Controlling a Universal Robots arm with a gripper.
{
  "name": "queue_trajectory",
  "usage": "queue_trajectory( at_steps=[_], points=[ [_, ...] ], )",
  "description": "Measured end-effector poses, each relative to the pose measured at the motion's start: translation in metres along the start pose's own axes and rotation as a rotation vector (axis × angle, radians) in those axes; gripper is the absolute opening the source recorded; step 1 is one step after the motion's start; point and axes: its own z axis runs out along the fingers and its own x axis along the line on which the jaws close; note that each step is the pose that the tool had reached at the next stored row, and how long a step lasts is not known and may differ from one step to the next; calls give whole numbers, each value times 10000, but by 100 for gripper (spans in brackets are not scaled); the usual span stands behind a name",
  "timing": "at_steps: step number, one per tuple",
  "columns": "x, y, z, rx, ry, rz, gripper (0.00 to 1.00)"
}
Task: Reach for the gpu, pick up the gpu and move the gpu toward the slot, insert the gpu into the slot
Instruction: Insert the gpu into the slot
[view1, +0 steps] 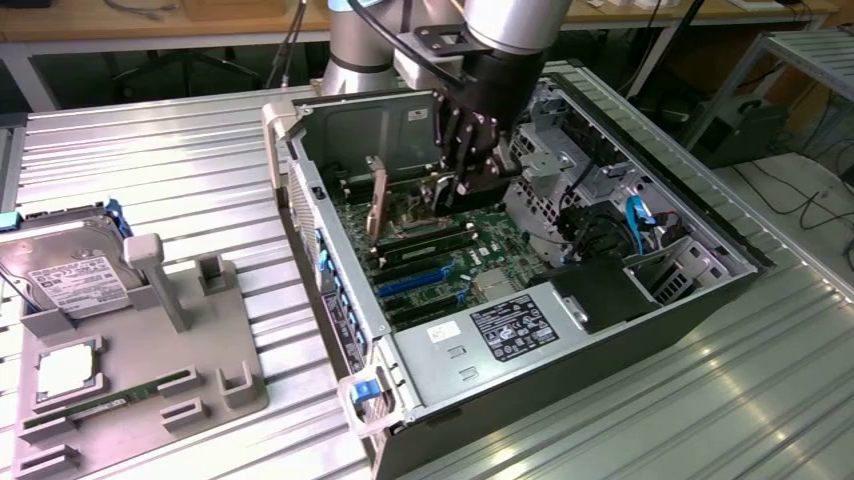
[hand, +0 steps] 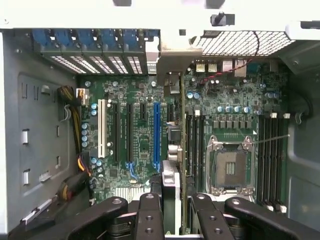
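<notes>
Surface: ribbed metal table (view1: 160, 170), with wooden workbenches behind.

Exterior view, from its left to its right:
- Grey fixture block (view1: 200, 350), carrying a white-labelled hard drive (view1: 67, 278) and a green memory stick (view1: 107, 405).
- Open computer case (view1: 454, 375), lying on its side, with the arm reaching down into it.
- Labelled power supply (view1: 514, 330), at the near end of the case.
- Metal drive cage (view1: 561, 170), close beside the gripper (view1: 462, 180).
- Blue cable (view1: 638, 215), among black wiring.

Wrist view, looking straight down on the motherboard:
- White expansion connector (hand: 101, 127), then black ones.
- The slot (hand: 156, 135), long and blue.
- Processor socket (hand: 227, 167).
- Black memory strips (hand: 272, 160).
- Blue retaining clips (hand: 100, 37) and a vent mesh (hand: 240, 42), both along the rear panel.

Tool: the gripper (hand: 175, 220) has its fingers (hand: 148, 212) drawn in on either side of the gpu (hand: 181, 150), pinching it.

Task item: the gpu (view1: 379, 200) stands on edge inside the case. Its long axis runs from the gripper toward the rear panel, and its metal bracket end points at that panel, toward the exterior view's left. It lies parallel to the slot (view1: 407, 283) and just beside it, between the slot and the processor socket, and is not in the groove. The socket and the memory strips crowd its other side.
</notes>
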Motion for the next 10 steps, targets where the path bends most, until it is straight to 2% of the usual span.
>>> queue_trajectory(
  at_steps=[4, 7, 10],
  points=[
    [6, -2, 71, 6, 1, 1, 27],
    [6, -2, 102, 63, 2, -6, 27],
    [7, 10, 145, 84, 0, 10, 27]
  ],
)
